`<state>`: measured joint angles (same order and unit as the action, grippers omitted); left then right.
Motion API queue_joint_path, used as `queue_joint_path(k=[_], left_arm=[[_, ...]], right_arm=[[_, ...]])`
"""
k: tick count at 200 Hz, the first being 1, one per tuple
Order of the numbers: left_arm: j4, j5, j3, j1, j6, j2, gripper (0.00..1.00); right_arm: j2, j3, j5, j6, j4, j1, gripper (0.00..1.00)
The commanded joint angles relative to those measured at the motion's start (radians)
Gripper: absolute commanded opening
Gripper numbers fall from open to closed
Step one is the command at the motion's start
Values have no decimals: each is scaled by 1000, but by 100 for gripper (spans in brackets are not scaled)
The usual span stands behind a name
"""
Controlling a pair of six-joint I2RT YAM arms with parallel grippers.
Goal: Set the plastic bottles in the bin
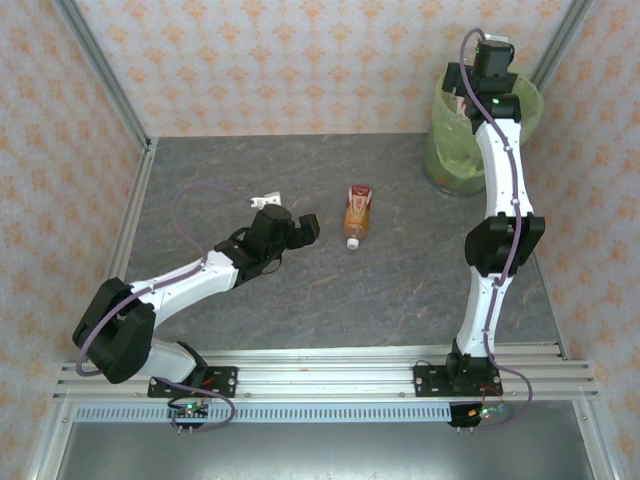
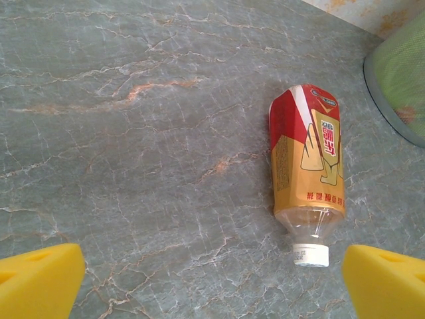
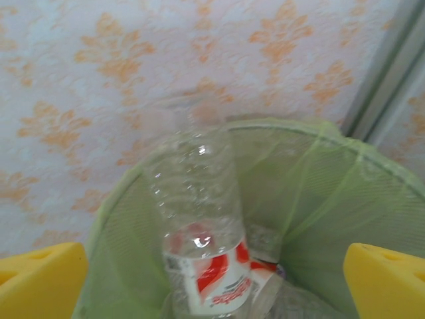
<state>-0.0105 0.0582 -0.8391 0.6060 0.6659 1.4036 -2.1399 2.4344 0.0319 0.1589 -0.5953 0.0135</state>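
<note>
Item 1: orange-labelled bottle [image 2: 307, 179], lying mid-surface [image 1: 250, 300], white cap [image 2: 311, 255] toward 6 o'clock. The left gripper [image 2: 212, 286] is spread wide just short of it, apparently lined up to straddle it.

Item 2: red-and-white-labelled bottle [image 3: 199, 219], upright inside the bin [image 3: 312, 193] at 1 o'clock. The right gripper [image 3: 212, 279] is wide above and grips nothing, likely so the bottle falls clear.

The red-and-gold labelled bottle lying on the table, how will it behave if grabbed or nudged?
The bottle looks empty through its clear neck, so probably light. Its dented base suggests thin walls that give when squeezed. Lying on its side, it may roll if nudged.
</note>
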Motion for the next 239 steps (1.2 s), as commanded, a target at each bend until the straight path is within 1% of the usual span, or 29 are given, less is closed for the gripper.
queue_joint_path(k=[1,38,74,119,173,190,207,220,239], left_arm=[[-2,-12,-11,-8,11,10,100],[-13,-24,-14,-8,12,21,100],[-14,-32,-18,-8,12,29,100],[-10,-35,-26,-8,6,32,100],[-11,-5,-9,-8,21,0,100],[-1,21,0,-8,26,-22,100],[20,76,15,-8,42,-53,100],[42,138,30,-8,67,-81,100],[105,280,50,-8,136,-126,100]], right_arm=[[100,10,-115,47,-60,-9,99],[164,-33,-196,57,-94,-22,99],[238,-118,-204,68,-95,-70,99],[383,-384,-217,68,60,-131,99],[538,-739,-308,-77,263,-179,99],[577,-837,-295,-111,307,-204,99],[615,-940,-282,-167,363,-224,99],[633,-1007,-295,-207,388,-238,99],[643,-1084,-273,-263,401,-267,99]])
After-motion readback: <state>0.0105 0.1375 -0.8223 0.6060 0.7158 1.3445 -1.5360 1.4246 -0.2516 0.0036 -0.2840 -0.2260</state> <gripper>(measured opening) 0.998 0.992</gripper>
